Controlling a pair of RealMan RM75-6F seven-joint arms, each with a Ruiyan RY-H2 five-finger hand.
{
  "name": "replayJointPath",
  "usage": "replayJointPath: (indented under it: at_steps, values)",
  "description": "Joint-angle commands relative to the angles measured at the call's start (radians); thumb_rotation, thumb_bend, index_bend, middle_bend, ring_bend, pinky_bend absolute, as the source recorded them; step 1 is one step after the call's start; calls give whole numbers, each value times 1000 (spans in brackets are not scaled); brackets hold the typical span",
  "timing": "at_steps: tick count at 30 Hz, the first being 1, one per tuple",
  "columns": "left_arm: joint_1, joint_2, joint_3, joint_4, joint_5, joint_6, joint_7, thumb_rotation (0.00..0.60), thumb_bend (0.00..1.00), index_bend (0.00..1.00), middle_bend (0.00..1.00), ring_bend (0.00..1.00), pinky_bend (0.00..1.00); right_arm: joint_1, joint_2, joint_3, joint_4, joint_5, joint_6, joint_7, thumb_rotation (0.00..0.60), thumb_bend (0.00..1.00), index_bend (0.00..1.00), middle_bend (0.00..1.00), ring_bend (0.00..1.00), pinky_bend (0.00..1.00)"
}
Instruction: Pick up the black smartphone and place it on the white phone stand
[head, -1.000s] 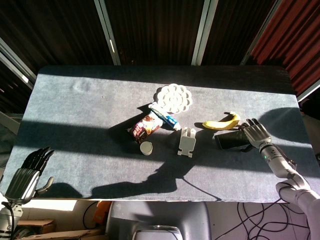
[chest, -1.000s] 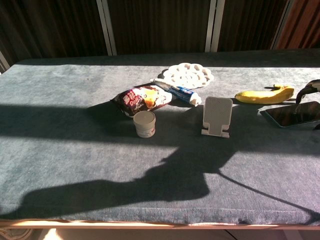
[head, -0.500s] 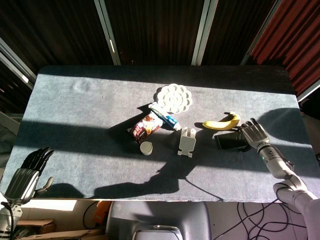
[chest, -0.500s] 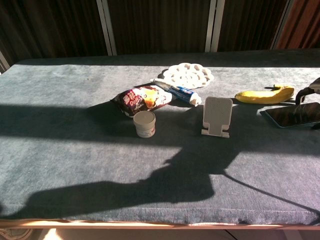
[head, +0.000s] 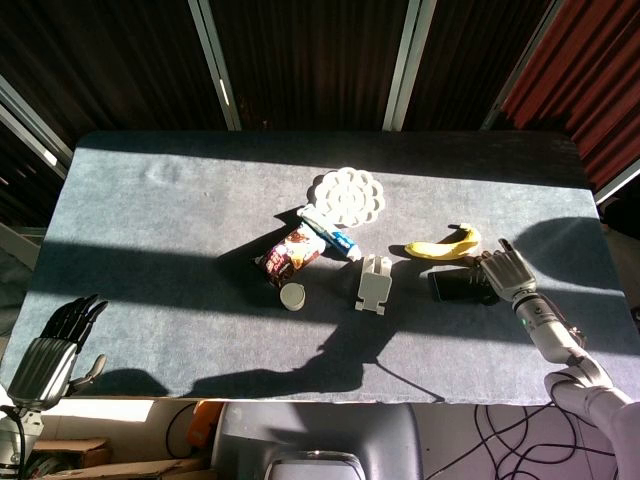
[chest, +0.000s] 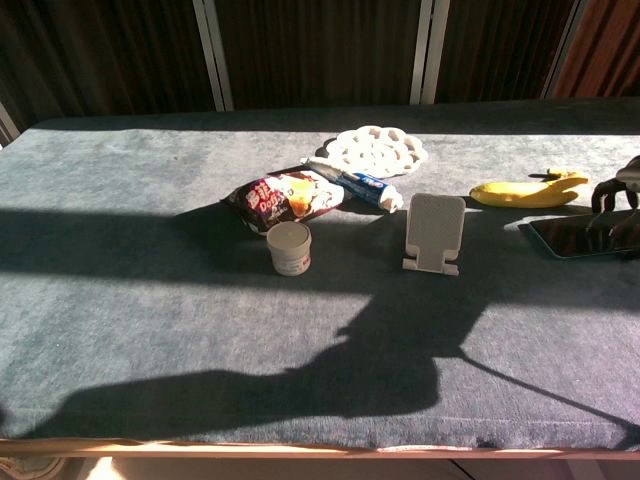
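Right hand (head: 507, 272) drawn nearer, fingers over black smartphone (chest: 585, 236)

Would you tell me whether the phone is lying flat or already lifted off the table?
Lying flat. In the chest view the phone lies screen-up on the table, with the right hand over its far end.

table (head: 150, 220): grey-blue cloth, sunlit bands crossed by hard shadows | far wall (head: 300, 60): dark panels, pale uprights | right: red curtain (head: 580, 70) | floor near: cables (head: 500, 440)
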Motion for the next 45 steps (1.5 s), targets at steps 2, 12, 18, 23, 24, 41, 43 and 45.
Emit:
replayJointPath:
  at_steps: [2,12,18,23,24,41,43,45]
  values:
    - [1,1,2,0,4,2,-2,600,396,0,0,0,92,-8,13,5,-29,15,3,-43,600,346,883,624,434,236]
    - [4,4,4,4,11,10,-14,600,396,0,0,0,92,-13,-2,10,-43,34,7,-94,600,347,921,653,481,268]
    - [3,4,5,5,14,10,-18,600,396,0,0,0,92,-21,4,1,-59,33,13,-110,600,347,942,671,504,281]
    - [2,4,6,5,13,4,-17,600,395,0,0,0,92,-31,-12,-6,-46,30,22,-117,600,346,952,681,522,283]
    - [1,4,7,4,13,3,-16,600,395,0,0,0,92,-33,-15,-4,-42,30,29,-114,600,347,955,684,524,286]
    - [3,7,7,3,17,11,-27,600,396,0,0,0,92,-63,89,-1,-191,-34,249,-305,600,347,977,701,538,301]
    - [5,9,7,5,19,17,-34,600,396,0,0,0,92,-65,100,2,-218,-40,274,-354,600,347,977,702,539,301]
    - [6,10,7,8,20,20,-40,600,396,0,0,0,92,-66,114,6,-252,-47,303,-412,600,347,977,702,539,301]
